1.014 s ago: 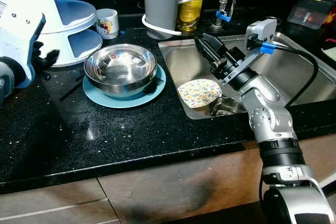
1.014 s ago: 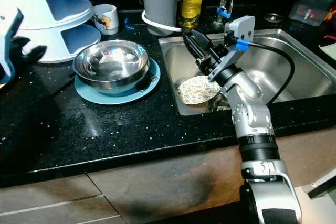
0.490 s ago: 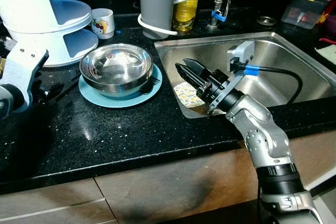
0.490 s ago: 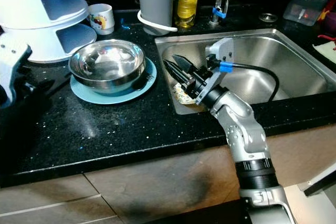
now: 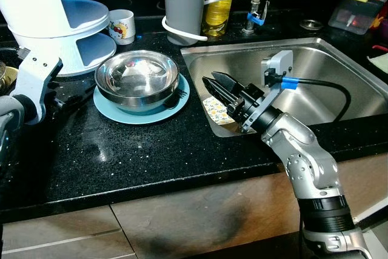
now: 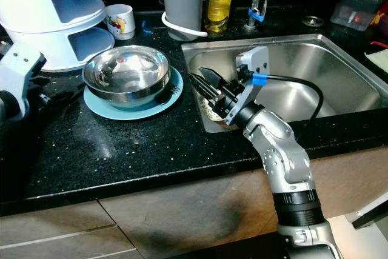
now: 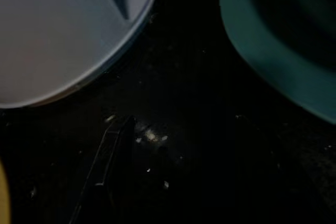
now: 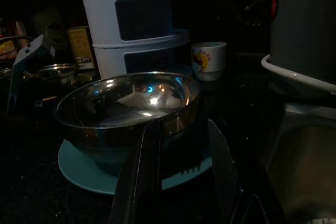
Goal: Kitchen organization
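R gripper [image 5: 213, 82] fingers parted, empty, at sink [image 5: 315, 53] L edge, aimed at steel bowl [image 5: 137, 80] on teal plate [image 5: 140, 115]; L gripper [image 5: 68, 102] fingers too dark to tell.

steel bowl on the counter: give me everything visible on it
The round, shiny stainless-steel bowl looks like two nested bowls, a second rim showing under the top one. It sits upright on a teal plate on the black speckled countertop, left of the sink, before a white tiered rack. A dark fork lies beside it on the plate. Inside: only reflections. The right gripper points at it, jaws apart, not touching.
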